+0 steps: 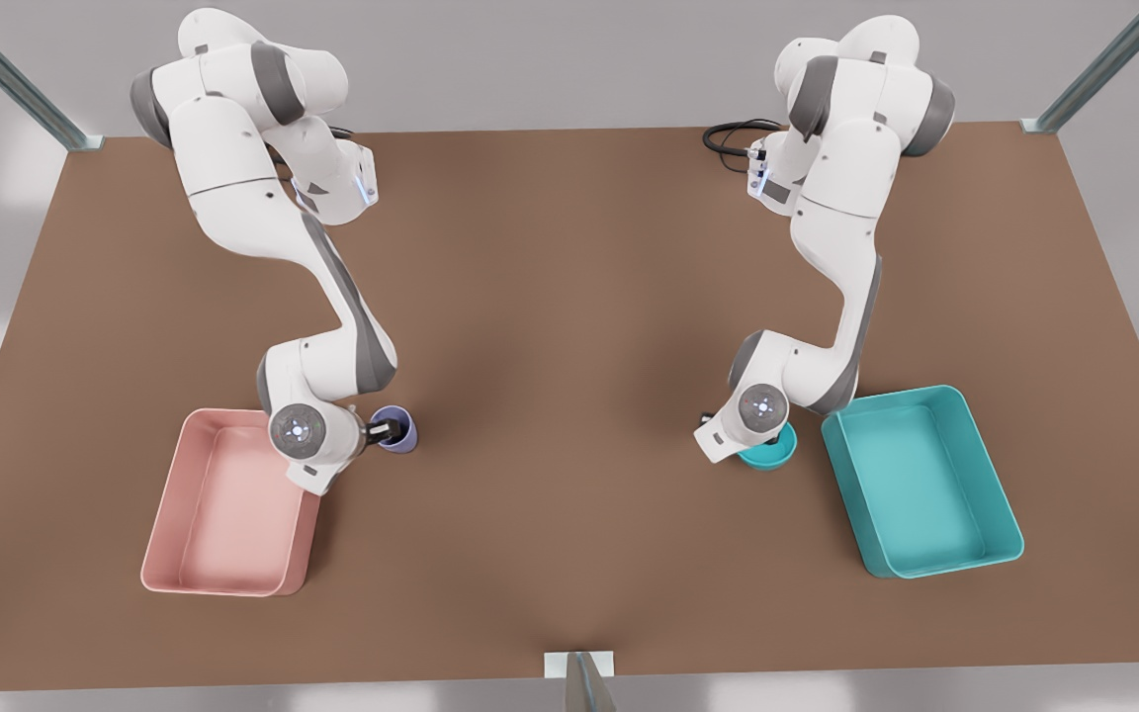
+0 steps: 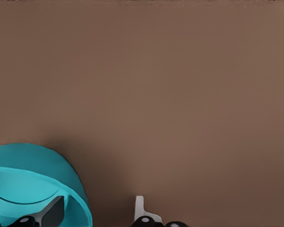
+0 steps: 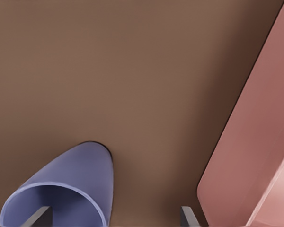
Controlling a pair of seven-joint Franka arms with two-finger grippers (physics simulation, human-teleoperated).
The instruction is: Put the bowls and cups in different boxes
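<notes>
Left gripper [image 2: 102, 218] low at the teal bowl [image 1: 767, 453]: one finger [image 2: 52, 213] inside the rim, the other outside, jaws apart astride the wall. Bowl sits on the table [image 1: 569, 326], just off the teal bin [image 1: 920, 480], at the bin's 9 o'clock.

Right gripper [image 3: 116, 216] likewise spread across the purple cup's [image 1: 397, 429] wall. Cup upright, just beside the pink bin [image 1: 231, 502], at its 2 o'clock.

Broad bare tabletop between the arms.
</notes>
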